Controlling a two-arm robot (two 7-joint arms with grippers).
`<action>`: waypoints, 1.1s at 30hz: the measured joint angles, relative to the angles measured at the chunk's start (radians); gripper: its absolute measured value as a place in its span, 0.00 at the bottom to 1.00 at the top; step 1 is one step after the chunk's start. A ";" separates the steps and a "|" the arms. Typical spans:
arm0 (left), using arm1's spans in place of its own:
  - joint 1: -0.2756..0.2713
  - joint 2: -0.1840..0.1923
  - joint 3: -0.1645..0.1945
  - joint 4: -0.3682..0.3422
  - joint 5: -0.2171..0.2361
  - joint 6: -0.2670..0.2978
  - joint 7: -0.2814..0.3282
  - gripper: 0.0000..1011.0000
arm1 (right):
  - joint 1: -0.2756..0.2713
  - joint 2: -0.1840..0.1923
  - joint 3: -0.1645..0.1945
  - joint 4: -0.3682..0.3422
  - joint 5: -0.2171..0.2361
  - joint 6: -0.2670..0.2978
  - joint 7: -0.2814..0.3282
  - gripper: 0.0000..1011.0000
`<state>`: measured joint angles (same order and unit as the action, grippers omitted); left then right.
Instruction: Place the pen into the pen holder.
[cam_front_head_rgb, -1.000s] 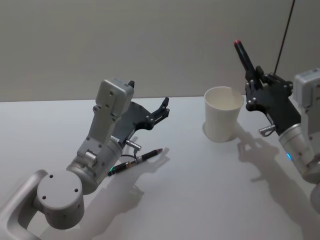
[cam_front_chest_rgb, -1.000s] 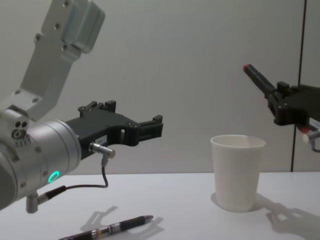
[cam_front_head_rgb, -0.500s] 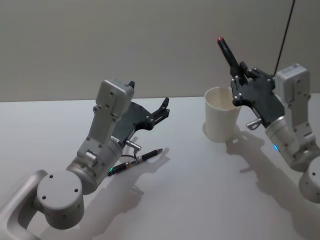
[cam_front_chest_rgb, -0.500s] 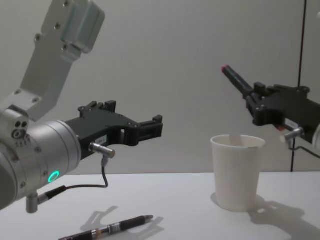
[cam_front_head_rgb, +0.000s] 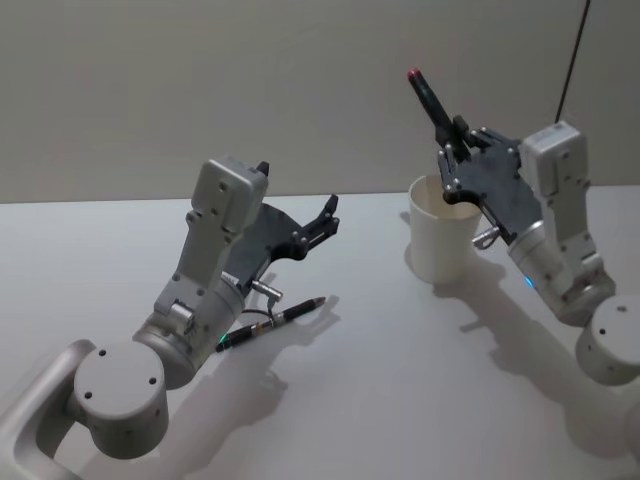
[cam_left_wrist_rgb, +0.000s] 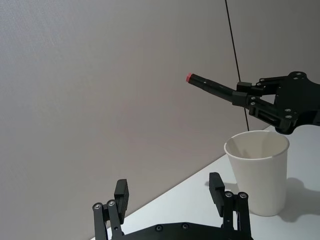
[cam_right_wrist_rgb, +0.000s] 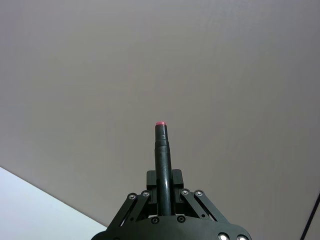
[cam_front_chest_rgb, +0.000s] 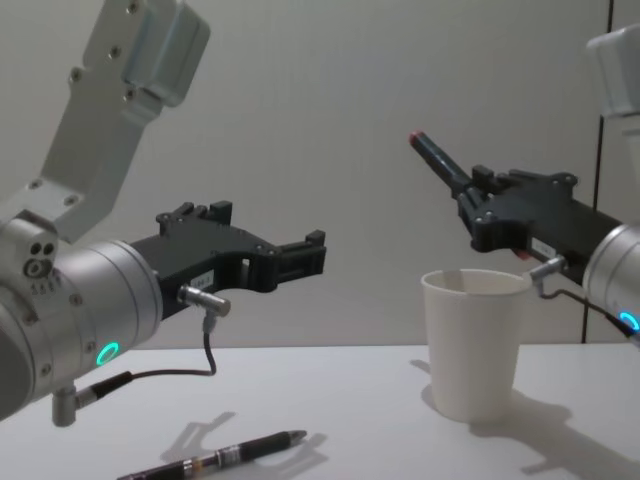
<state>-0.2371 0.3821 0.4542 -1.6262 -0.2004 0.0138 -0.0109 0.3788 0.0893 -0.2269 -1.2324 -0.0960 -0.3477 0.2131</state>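
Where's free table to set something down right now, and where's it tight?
Free: the table front-centre, between the loose pen and the right arm; also the far left strip behind the left arm. Tight: around the paper cup, with the right gripper and its held pen over it, and under the open left gripper.

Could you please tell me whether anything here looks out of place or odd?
Nothing is spilled or damaged; the pen holder stands upright. One oddity: a second pen lies on the table below the open left gripper, while the right gripper holds a red-tipped pen tilted above the holder.
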 joint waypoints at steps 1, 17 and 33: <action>0.000 0.000 0.000 0.000 0.000 0.000 0.000 0.99 | 0.003 -0.001 0.000 0.005 -0.001 -0.003 0.001 0.16; 0.000 0.000 0.000 0.000 0.000 0.000 0.000 0.99 | 0.060 -0.019 -0.008 0.094 -0.033 -0.039 0.008 0.16; 0.000 0.000 0.000 0.000 0.000 0.000 0.000 0.99 | 0.103 -0.032 -0.014 0.160 -0.058 -0.062 0.009 0.16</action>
<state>-0.2371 0.3821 0.4542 -1.6262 -0.2004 0.0138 -0.0109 0.4815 0.0569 -0.2411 -1.0724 -0.1538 -0.4097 0.2219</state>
